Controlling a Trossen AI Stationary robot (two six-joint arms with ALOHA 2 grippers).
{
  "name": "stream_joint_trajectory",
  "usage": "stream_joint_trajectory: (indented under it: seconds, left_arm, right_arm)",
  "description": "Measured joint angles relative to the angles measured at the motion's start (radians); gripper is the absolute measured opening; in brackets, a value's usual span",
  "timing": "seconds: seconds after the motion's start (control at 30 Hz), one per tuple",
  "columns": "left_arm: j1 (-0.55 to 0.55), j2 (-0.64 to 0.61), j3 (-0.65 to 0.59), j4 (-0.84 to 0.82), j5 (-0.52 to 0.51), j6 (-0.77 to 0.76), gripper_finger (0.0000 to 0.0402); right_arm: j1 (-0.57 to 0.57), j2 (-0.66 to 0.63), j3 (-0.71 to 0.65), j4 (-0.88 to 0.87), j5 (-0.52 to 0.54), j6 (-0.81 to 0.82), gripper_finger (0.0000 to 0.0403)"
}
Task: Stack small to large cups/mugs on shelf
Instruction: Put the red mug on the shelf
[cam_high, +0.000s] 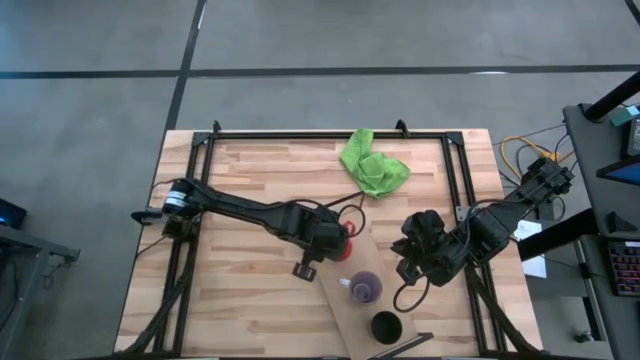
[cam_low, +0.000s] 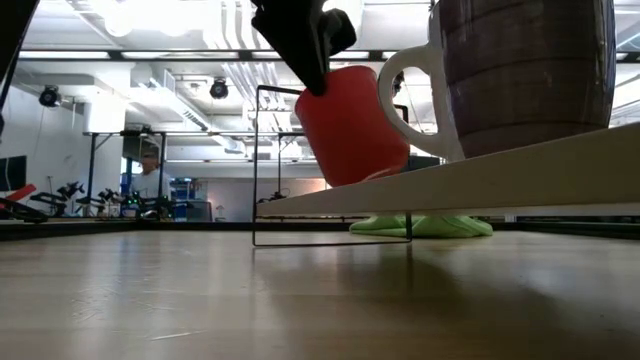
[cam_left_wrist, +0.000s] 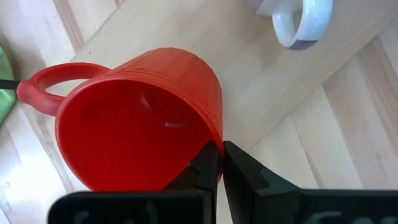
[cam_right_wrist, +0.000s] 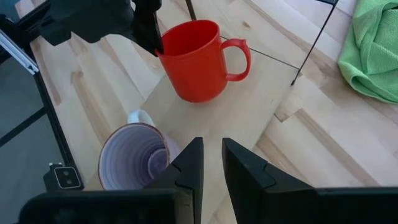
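A: Tilting on the shelf's (cam_right_wrist: 249, 118) far end, the red mug (cam_right_wrist: 196, 59) has one edge of its base down and the other lifted. Why is it held like that?

B: Because the left gripper (cam_left_wrist: 219, 163) pinches it by the rim alone, one finger inside the wall and one outside, closed tight on the thin edge. A rim grip on one side lets the mug swing, so it leans. The handle points away from the fingers, toward the green cloth (cam_high: 373, 165).

A: And the other two?

B: The purple mug (cam_high: 364, 288) stands upright in the middle of the plank, and the black cup (cam_high: 386, 326) sits at the near end. All three lie in one line along the shelf, apart from each other, which I judge to be the ordering by size the task asks for, with the red one being settled into the last place.

A: Where is the right gripper (cam_right_wrist: 211, 163)?

B: It hangs over the tabletop (cam_high: 250, 200) just beside the shelf, near the purple mug, its fingers a little apart and holding nothing. It looks to be waiting, kept off the plank so the left arm has room.
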Motion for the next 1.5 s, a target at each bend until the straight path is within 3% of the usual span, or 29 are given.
stream_joint_trajectory:
  seconds: [0.6,1.17,1.5]
  left_arm:
    - [0.0,0.0,-0.004,0.006,-0.001,-0.001,0.0]
    - [0.0,0.006,-0.004,0.065,-0.004,-0.025,0.0]
    - [0.0,0.044,-0.004,0.091,-0.004,-0.076,0.0]
  right_arm:
    - [0.0,0.001,-0.027,0.01,0.001,0.054,0.0054]
    - [-0.064,0.001,-0.365,0.564,0.027,0.072,0.0054]
    - [-0.125,0.001,-0.45,0.659,0.028,0.064,0.0054]
